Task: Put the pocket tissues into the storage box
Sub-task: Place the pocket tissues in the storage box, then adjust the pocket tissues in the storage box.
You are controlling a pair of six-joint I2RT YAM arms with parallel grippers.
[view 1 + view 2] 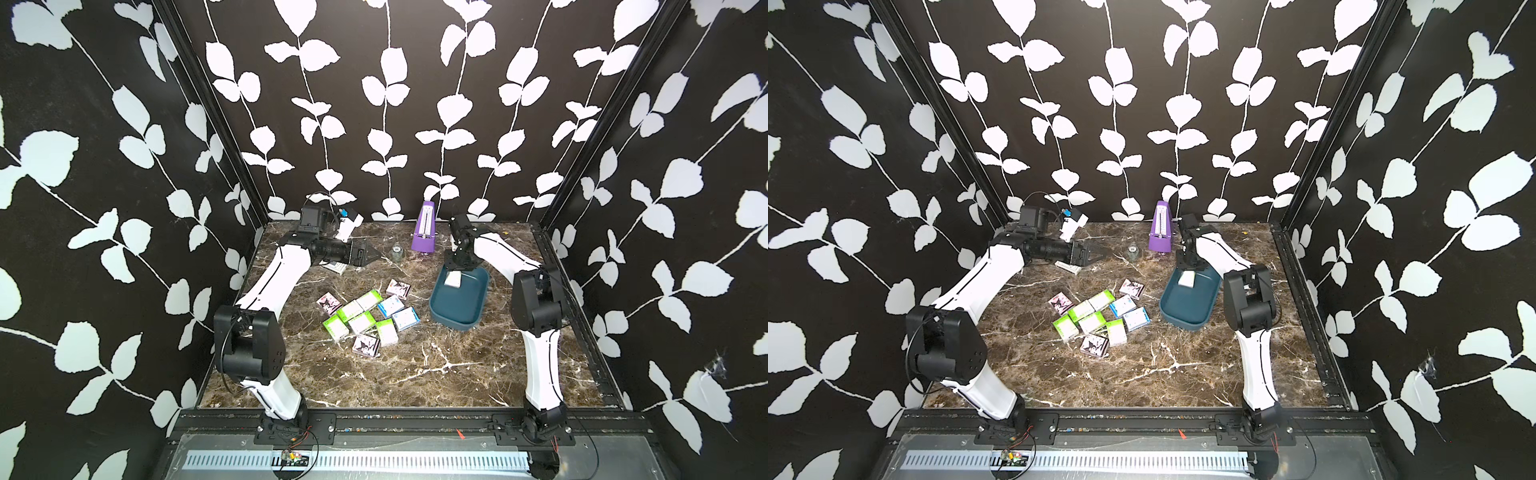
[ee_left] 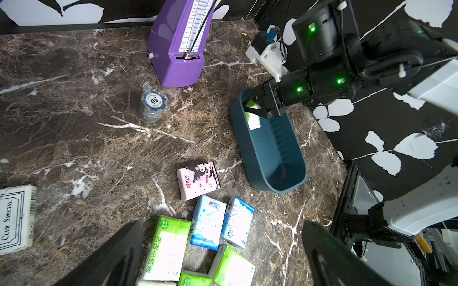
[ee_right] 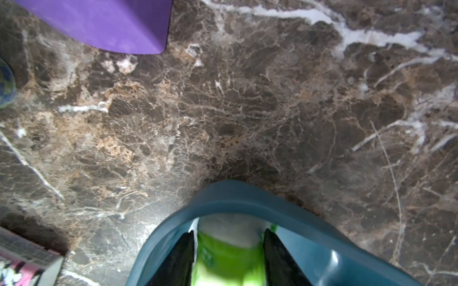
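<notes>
The right end effector (image 1: 456, 266) hangs over the far end of the storage box (image 1: 457, 327). Its two fingers flank a lime-green packet (image 3: 228, 257) that sits directly between and below them, inside the box's walls. The packet's long axis points downward, a little tilted in the left wrist view. The fingers stand close against both sides of the packet, but I cannot tell whether they pinch it or are slack. The coming move, as I judge it, turns on one relation: the packet hangs above the box floor, so spreading the fingers should drop it in. The rest of the pocket tissues (image 1: 365, 316) lie in a loose heap on the table (image 1: 415, 374), just beside the box on its left and nearer the camera than the right end effector. The left end effector (image 1: 370, 257) is spread wide and empty near the back, beyond the heap's far left.
</notes>
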